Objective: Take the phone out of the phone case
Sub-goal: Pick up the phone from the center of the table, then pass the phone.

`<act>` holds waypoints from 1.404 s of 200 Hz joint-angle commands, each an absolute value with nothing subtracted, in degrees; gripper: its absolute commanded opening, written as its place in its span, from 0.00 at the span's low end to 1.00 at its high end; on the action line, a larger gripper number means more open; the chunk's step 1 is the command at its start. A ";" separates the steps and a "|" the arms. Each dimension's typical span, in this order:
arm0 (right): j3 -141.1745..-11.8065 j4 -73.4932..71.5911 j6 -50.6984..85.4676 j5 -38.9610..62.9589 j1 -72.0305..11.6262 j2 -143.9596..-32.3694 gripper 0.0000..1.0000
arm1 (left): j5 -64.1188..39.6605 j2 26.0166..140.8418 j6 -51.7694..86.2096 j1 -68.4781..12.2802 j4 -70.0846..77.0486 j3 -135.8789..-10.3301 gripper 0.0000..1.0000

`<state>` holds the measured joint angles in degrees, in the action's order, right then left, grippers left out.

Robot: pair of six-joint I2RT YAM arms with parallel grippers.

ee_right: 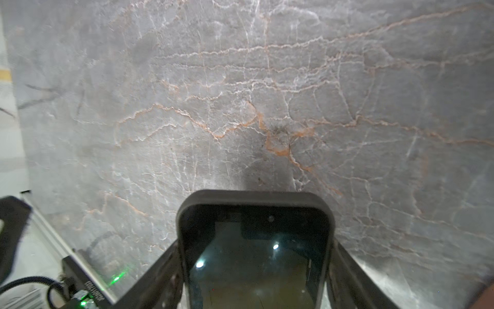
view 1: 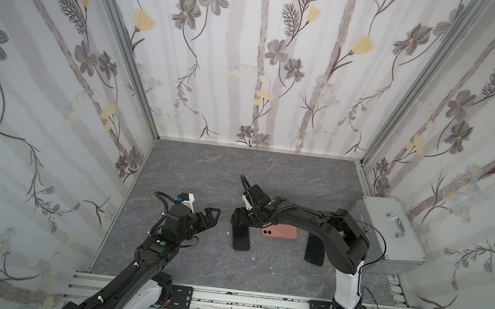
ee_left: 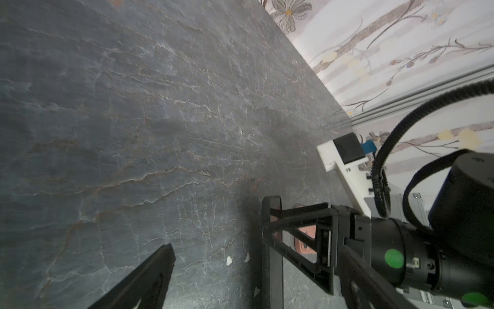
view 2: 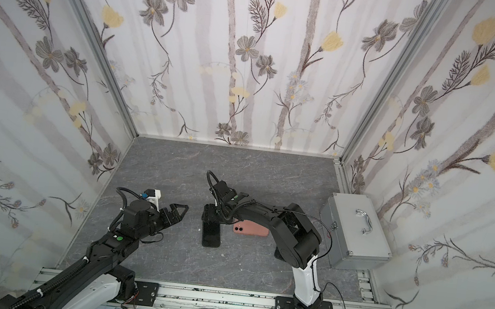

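1. The right gripper is clamped on the two long edges of a black phone that sits in a dark phone case; one finger presses each side, and the screen faces the wrist camera.
2. In both top views the right gripper is over the far end of that cased phone, whose near end lies toward the front rail, in the middle of the table. Whether the far end is lifted off the surface cannot be told.
3. The left gripper has its jaws wide apart and grips nothing; it hangs above the table to the left of the cased phone, well apart from it, pointing toward it.
4. Just right of the right gripper lies a pink phone case, back up, with two dark camera holes at its left end; the right arm crosses over part of it.
5. Another flat black slab, a phone or a case, lies further right, partly hidden under the right arm.
6. The table is dark grey marbled stone.
7. A silver metal case with a chrome handle stands at the right edge.
8. Floral wallpaper covers the walls around.
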<state>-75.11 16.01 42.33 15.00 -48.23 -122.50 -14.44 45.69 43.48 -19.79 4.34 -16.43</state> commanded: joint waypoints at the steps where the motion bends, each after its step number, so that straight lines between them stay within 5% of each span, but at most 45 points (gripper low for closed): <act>1: -72.67 4.91 48.40 21.35 -46.11 -121.42 0.53 | -12.01 45.91 43.09 -23.16 7.44 -14.57 0.95; 132: -65.60 -6.11 56.99 26.37 -42.85 -119.34 0.53 | -11.26 62.09 43.07 -36.79 23.60 -13.29 0.66; 201: -63.37 -11.32 61.30 28.93 -42.01 -118.31 0.53 | -11.78 66.66 42.19 -38.87 25.79 -14.54 0.31; 255: -62.70 -11.70 61.88 29.30 -41.67 -117.16 0.55 | -12.11 66.74 41.83 -38.89 25.76 -15.29 0.13; 281: -63.39 -9.19 59.01 26.57 -41.54 -114.30 0.65 | -11.32 66.62 41.96 -38.94 25.65 -17.26 0.03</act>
